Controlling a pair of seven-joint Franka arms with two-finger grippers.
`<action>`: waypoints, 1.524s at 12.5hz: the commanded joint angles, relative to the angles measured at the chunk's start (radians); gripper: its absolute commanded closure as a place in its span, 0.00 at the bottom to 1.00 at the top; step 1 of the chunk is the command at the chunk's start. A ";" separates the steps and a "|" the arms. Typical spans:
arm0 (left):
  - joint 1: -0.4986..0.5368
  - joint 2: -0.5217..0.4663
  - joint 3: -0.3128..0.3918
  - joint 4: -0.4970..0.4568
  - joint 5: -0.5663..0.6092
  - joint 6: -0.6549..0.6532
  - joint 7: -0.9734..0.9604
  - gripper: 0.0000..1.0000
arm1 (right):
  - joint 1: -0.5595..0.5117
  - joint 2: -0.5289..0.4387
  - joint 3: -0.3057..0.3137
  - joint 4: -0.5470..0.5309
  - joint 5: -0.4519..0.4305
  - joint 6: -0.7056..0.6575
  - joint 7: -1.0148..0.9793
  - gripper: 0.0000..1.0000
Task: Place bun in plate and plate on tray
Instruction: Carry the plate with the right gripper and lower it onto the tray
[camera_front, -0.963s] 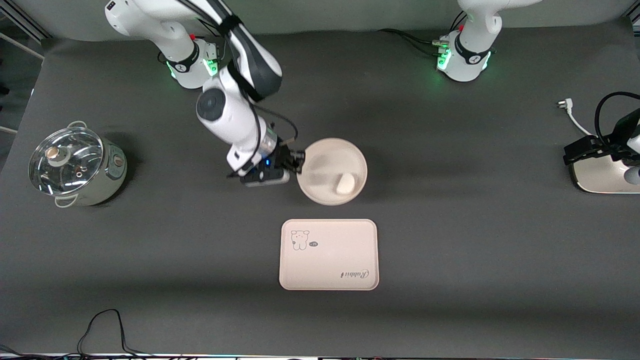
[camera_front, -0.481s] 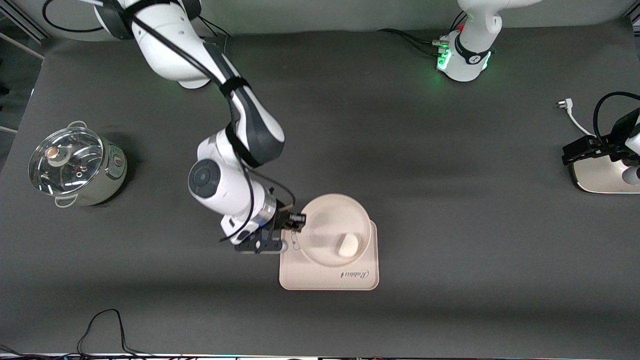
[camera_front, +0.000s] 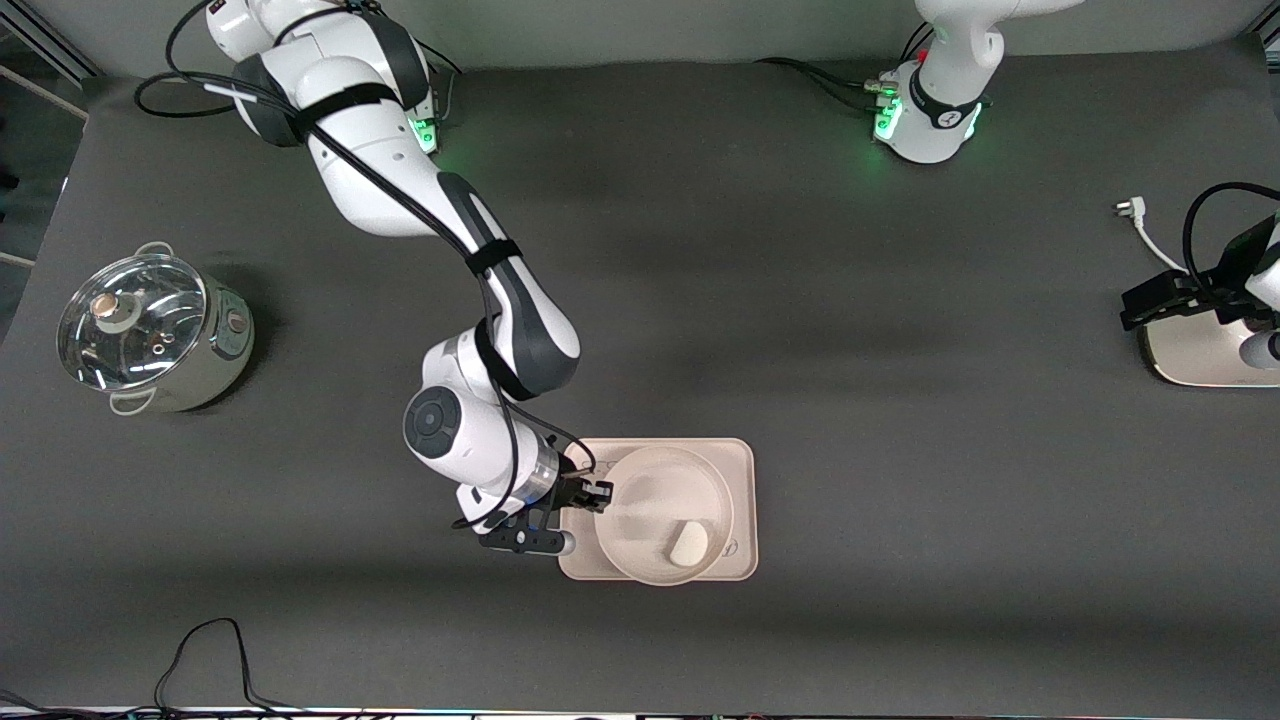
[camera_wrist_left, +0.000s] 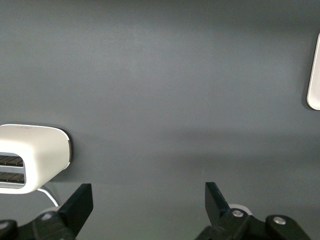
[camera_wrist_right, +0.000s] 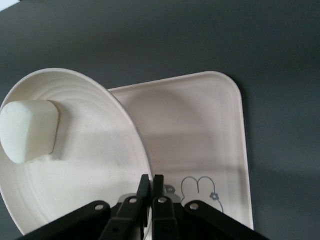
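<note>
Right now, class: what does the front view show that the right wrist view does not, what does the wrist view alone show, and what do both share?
Front view only: the pot toward the right arm's end of the table, and the left end effector, open, waiting at the left arm's end over the toaster.

Right wrist view only: the bear drawing on the tray.

Both: the right end effector, shut on the plate rim, the bun in the plate, and the tray beneath it.

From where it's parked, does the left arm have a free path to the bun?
Yes. The left gripper waits, open, over the toaster at its own table end, while the bun sits in the plate the right gripper holds over the tray.
</note>
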 joint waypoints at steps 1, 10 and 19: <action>-0.006 0.003 0.005 0.014 -0.008 -0.005 0.015 0.00 | -0.004 0.064 0.003 0.057 0.040 0.015 -0.012 0.97; -0.006 0.003 0.005 0.018 -0.010 -0.005 0.015 0.00 | -0.006 0.044 0.001 0.048 0.049 -0.006 -0.005 0.00; -0.006 0.003 0.005 0.017 -0.010 -0.013 0.016 0.00 | -0.155 -0.600 0.077 -0.206 -0.309 -0.575 0.052 0.00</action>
